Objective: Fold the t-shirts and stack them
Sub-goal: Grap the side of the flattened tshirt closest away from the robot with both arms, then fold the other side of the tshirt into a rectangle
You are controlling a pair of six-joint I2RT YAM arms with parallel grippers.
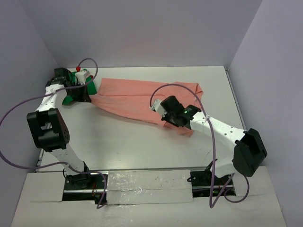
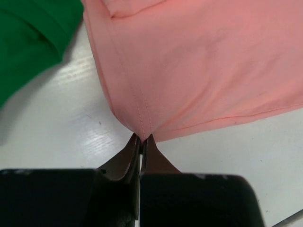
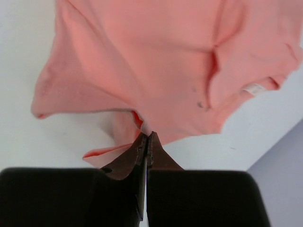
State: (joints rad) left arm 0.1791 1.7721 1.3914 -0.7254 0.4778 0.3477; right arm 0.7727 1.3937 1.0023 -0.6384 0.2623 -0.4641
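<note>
On the table (image 1: 137, 149), the left gripper (image 2: 142, 138) pinches the salmon-pink t-shirt (image 2: 203, 66) beside the green t-shirt (image 2: 28, 42); the right gripper (image 3: 147, 136) clamps its opposite edge.

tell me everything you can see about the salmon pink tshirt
The salmon-pink t-shirt is soft plain cloth with stitched hems and a small white label. It lies rumpled and partly doubled over across the far middle of the white table, not yet neatly folded. The left end effector is shut on a hem corner at its left end; the right end effector is shut on a bunched edge nearer the robot's right. A green shirt lies beside its left end.
</note>
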